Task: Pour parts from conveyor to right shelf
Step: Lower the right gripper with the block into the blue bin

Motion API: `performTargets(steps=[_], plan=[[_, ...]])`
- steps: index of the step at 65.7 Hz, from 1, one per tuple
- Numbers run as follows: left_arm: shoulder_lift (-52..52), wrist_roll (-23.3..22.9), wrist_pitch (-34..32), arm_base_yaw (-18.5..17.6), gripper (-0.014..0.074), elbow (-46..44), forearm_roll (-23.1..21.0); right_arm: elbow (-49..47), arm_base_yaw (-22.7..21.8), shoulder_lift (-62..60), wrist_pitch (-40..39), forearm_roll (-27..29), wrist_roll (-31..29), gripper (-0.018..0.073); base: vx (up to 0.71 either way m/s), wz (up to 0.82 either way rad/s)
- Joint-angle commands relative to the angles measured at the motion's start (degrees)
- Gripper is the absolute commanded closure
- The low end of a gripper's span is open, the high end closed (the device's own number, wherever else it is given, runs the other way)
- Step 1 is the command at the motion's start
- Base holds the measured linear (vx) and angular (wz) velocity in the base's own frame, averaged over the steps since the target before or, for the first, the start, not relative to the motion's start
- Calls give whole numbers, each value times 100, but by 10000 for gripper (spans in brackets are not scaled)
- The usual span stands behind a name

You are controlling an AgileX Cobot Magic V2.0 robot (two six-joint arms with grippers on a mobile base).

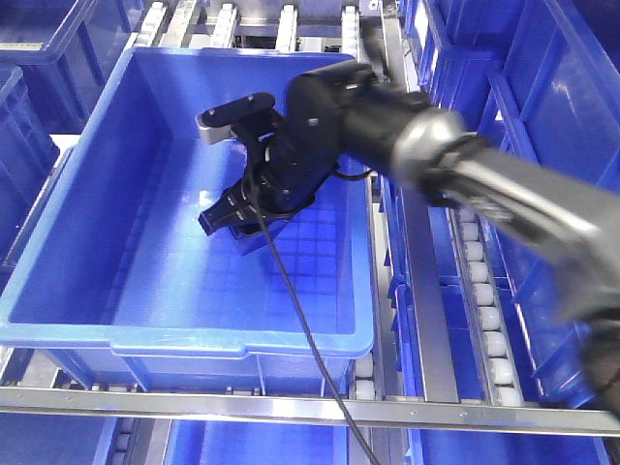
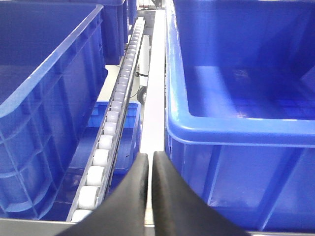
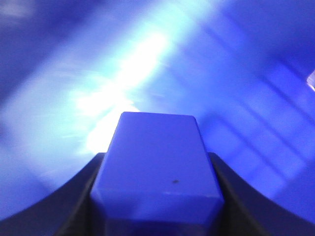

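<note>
One blue part point(image 3: 156, 167), two grippers, perhaps six bins point(image 1: 58, 291).

Steel-railed rack with white roller tracks, carrying large blue plastic bins.

The steel-railed rack point(image 1: 426, 291) runs its rows of white rollers point(image 1: 487, 310) from front to back, with a steel bar across the front edge. A large blue rectangular plastic bin with a grid-patterned floor point(image 1: 58, 262) sits at the front of the middle lane, its near rim just behind the front bar. More blue plastic bins point(image 1: 542, 87) fill the lanes along the right edge, and others the left edge and the level below. In the left wrist view a roller track point(image 2: 110, 128) runs between two blue bins point(image 2: 236, 132).
</note>
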Motion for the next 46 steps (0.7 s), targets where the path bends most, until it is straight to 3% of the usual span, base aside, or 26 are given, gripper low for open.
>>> performTargets(steps=[1,27,46], plan=[[-60,-49,-452,-28,603,-110,-45,-719,-10,36,68,-204,332,564,0,0],[-60,-49,-452,-28,603,-110,-45,-2358,-84,1320,778,-270,609,564,0,0],[-60,-49,-452,-28,603,-110,-45,-2631,-91,1745,986,-273,609,564,0,0]])
